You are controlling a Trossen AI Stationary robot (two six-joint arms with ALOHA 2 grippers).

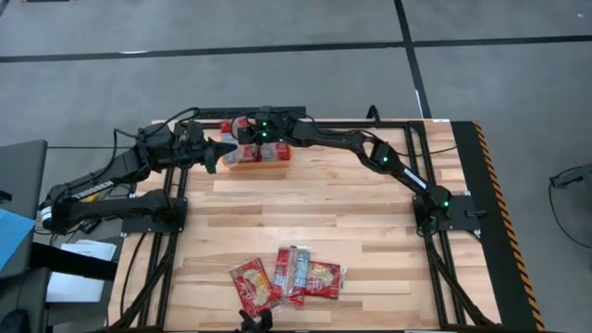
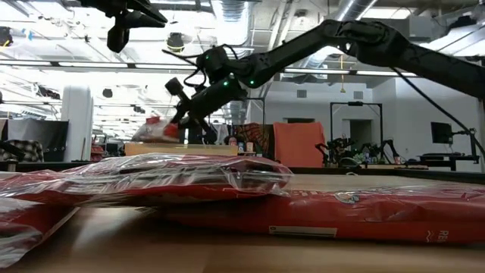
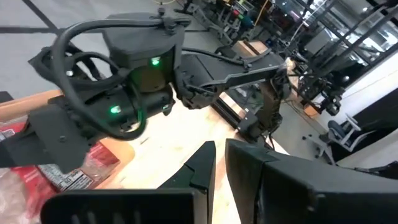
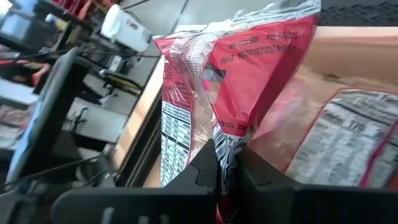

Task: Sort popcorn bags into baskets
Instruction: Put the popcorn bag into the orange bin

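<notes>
Overhead, right hand (image 4: pixel 227 163) pinching popcorn bag (image 4: pixel 249 74) above basket (image 1: pixel 264 165), left hand (image 1: pixel 218 153) pressed together

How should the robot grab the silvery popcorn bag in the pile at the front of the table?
Probably by the end seam facing the table's middle, coming straight down. The silvery bag lies flat across the others, so only that thin end pokes out free. The right pincer holds another bag by its edge likewise.
</notes>
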